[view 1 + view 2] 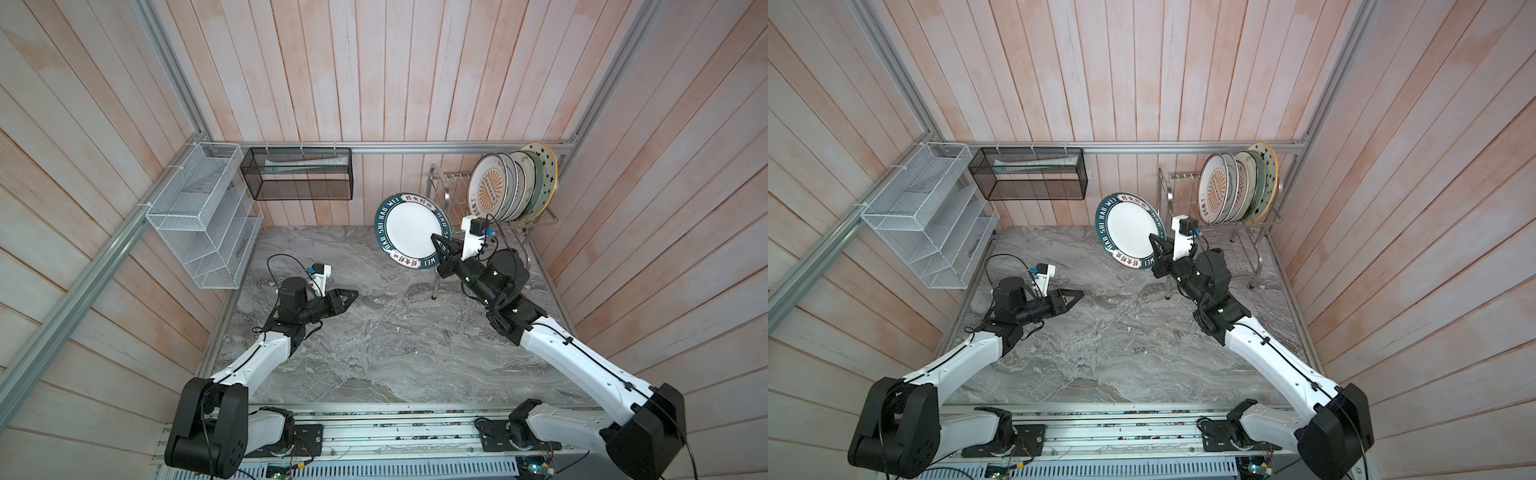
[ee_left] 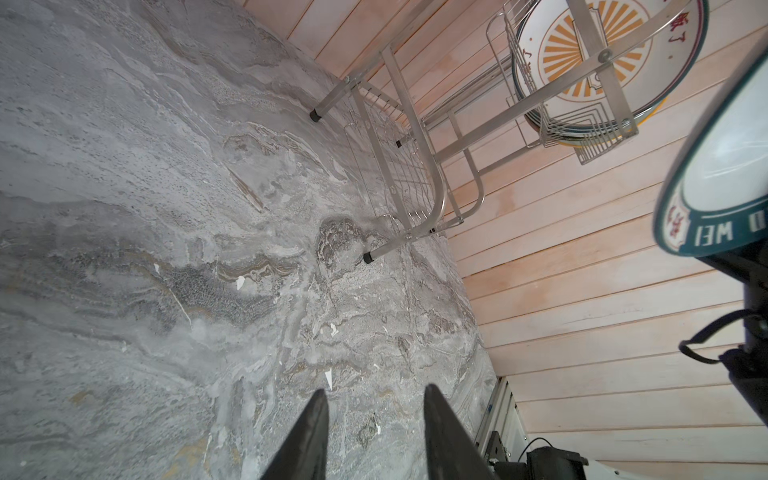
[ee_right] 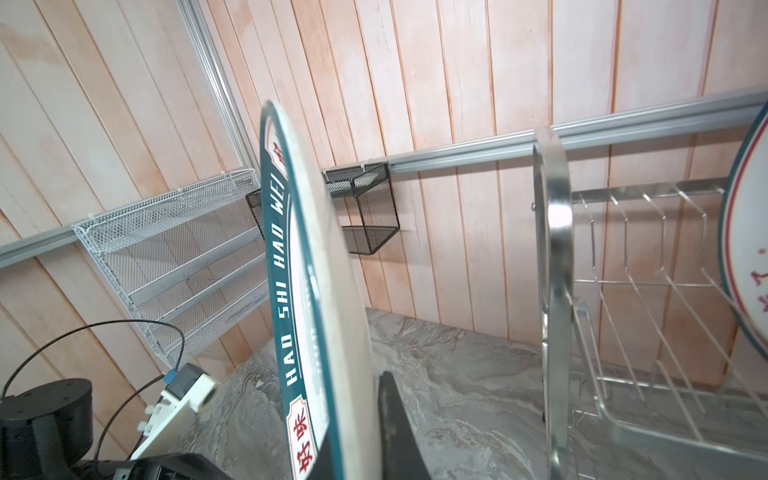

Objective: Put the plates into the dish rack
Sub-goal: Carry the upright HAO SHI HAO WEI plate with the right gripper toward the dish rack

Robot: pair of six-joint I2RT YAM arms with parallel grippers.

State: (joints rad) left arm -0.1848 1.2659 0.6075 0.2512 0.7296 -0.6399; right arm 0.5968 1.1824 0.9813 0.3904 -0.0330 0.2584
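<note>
Plate with green lettered rim sits pinched in the right jaws; left jaws part-open, empty.

Mock kitchen: plank walls, marble counter, dish rack.

Both top views look steeply down from high above the robot's near side, w/ almost identical framing: whole marble tabletop, both arms, back wall, dish rack at far right. Left wrist cam sits low & close over the tabletop, facing across it to the rack's legs; left gripper tips poke into frame. Right wrist cam is hard up against the green-lettered plate, seen edge-on, facing the back wall. Rack & plate show in all 4 views.
</note>
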